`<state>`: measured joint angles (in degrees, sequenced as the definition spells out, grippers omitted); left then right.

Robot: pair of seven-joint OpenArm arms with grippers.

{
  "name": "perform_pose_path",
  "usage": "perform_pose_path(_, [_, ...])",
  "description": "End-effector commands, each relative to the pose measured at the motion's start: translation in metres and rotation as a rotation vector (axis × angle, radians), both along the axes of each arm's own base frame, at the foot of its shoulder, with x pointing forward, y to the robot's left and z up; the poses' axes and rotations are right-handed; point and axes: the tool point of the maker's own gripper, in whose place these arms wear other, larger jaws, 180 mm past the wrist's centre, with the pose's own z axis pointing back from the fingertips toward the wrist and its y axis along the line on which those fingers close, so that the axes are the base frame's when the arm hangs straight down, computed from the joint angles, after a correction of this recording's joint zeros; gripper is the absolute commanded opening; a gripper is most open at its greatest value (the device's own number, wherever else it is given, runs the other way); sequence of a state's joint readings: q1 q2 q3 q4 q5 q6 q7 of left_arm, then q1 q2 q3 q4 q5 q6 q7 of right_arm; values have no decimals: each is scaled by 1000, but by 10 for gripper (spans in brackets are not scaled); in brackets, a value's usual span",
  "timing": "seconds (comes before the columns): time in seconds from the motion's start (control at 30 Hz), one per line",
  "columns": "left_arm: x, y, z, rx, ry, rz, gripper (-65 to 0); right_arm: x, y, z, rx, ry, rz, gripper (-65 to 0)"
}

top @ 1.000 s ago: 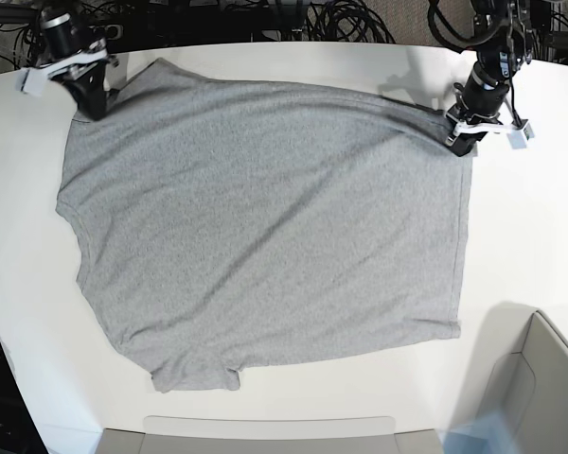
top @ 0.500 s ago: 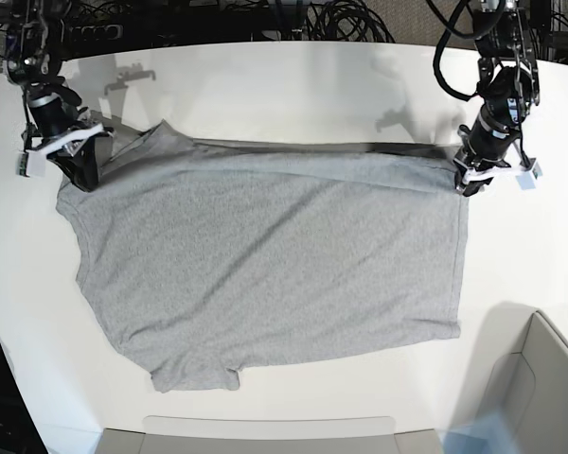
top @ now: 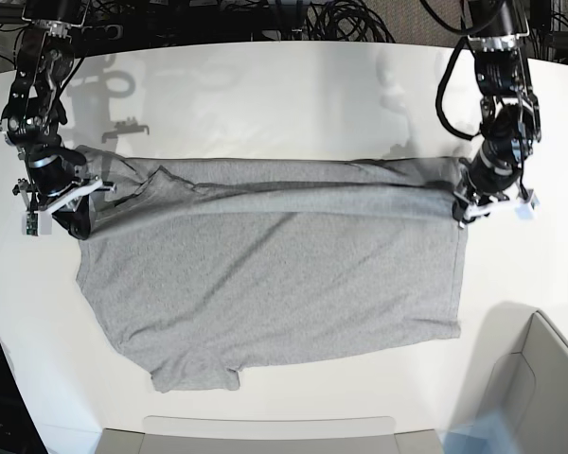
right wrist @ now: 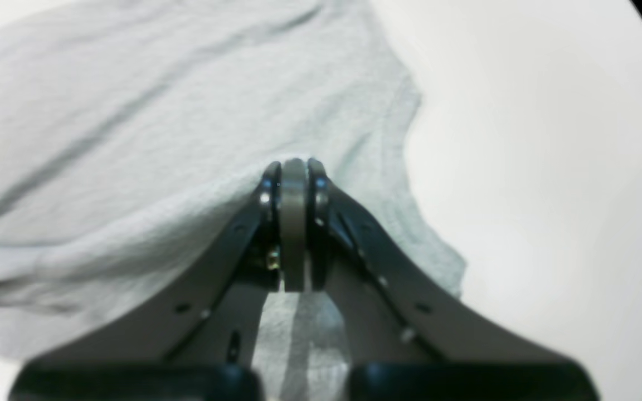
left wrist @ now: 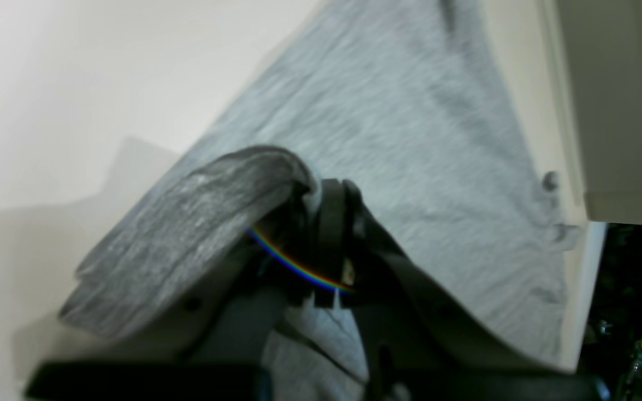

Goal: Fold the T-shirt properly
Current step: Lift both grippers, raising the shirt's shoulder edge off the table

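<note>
1. the t-shirt (top: 265,274) is spread across the middle of the white table (top: 265,85), plain grey side up, no lettering showing from the base view.
2. its far edge is lifted off the table and rolled toward the camera, so there's a long raised fold running side to side between the two arms, with a shadowed crease just under it.
3. the near part lies flat, with one sleeve sticking out at the bottom near the table's front edge.
4. left gripper (top: 466,210) sits at the far corner on the right of the base view. the fingers are pinched together on the shirt edge, and in the left wrist view a bunch of grey fabric drapes over one finger (left wrist: 326,223), blurry but clearly caught.
5. right gripper (top: 76,213) is at the opposite far corner, on the left of the base view. the right wrist view shows its fingertips (right wrist: 268,189) pressed tight together with a ridge of cloth clamped right at the tips.
6. both arms come down from the far side of the table, well apart from each other.
7. a pale bin (top: 540,378) sits at the near right corner, off the shirt.
8. tangle of black cables (top: 341,19) behind the table's far edge.
</note>
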<state>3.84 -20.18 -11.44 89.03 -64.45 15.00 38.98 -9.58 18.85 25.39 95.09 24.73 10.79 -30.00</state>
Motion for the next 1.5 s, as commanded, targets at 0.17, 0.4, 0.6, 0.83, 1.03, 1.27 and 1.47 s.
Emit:
perform_pose_path(0.17, [25, 21, 6, 1, -10, 28, -650, 29, -16, 15, -50, -56, -9, -650])
perform_pose_path(0.4, [36, 29, -3, -18, 16, 57, -650, 58, -22, 3, -85, -18, 11, -650])
perform_pose_path(0.6, [49, 23, -4, 48, 14, -2, -650, 73, -33, -6, -93, 16, -8, -650])
perform_pose_path(0.83, [46, 17, -9, 68, 28, -24, -500, 77, -36, -3, -119, 18, -12, -526])
perform_pose_path(1.03, [43, 14, 0, 80, 2, -40, -443, 75, -32, 1, -129, 6, 21, -345])
perform_pose_path(1.27, [15, 0, 12, 116, -22, -89, -443, 44, -34, 14, -143, -18, 17, -345])
perform_pose_path(1.47, [-23, 4, -14, 93, 83, -101, -441, 9, -63, -10, -120, 85, -22, -346])
